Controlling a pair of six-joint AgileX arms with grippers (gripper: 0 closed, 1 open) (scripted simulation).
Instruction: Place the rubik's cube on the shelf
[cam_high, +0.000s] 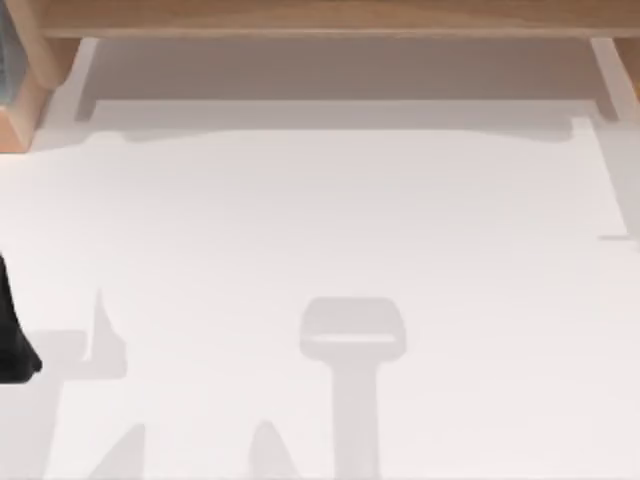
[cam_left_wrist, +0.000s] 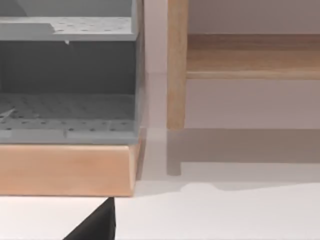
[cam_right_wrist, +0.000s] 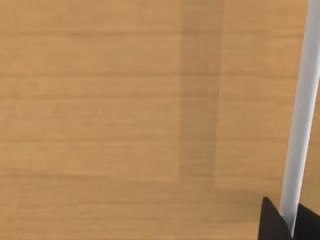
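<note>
Shelf: the long tan board (cam_high: 320, 15) runs along the far edge of the worktop (cam_high: 330, 220) in the top view, with tan uprights (cam_high: 606, 80) below it at either end. The right wrist view looks flat onto wood grain (cam_right_wrist: 125, 120) crossed by a darker band of shadow, with a white upright (cam_right_wrist: 300, 110) at one edge.

Rubik's cube: I cannot find it on the worktop, on the visible strip of shelf, or in either wrist picture — where it sits cannot be told.

Right tool: two dark fingertips show at the corner of its own wrist view, close against the wood and the white upright. Whether the fingers are apart, together or clamped on anything cannot be told.

Left arm: a dark part of it (cam_high: 12, 335) sits at the worktop's left edge, seemingly parked. Its wrist view faces a grey perforated rack (cam_left_wrist: 67, 75) on a wooden base (cam_left_wrist: 65, 170), beside a wooden post (cam_left_wrist: 176, 65). A dark tip (cam_left_wrist: 97, 225) shows — finger state cannot be told.

Step in hand: my reading is the placing stage, with the right arm up at the shelf.

Next move: if the cube is set down, it calls for a clean release and a retreat clear of the upright — otherwise, lowering onto the board first.
</note>
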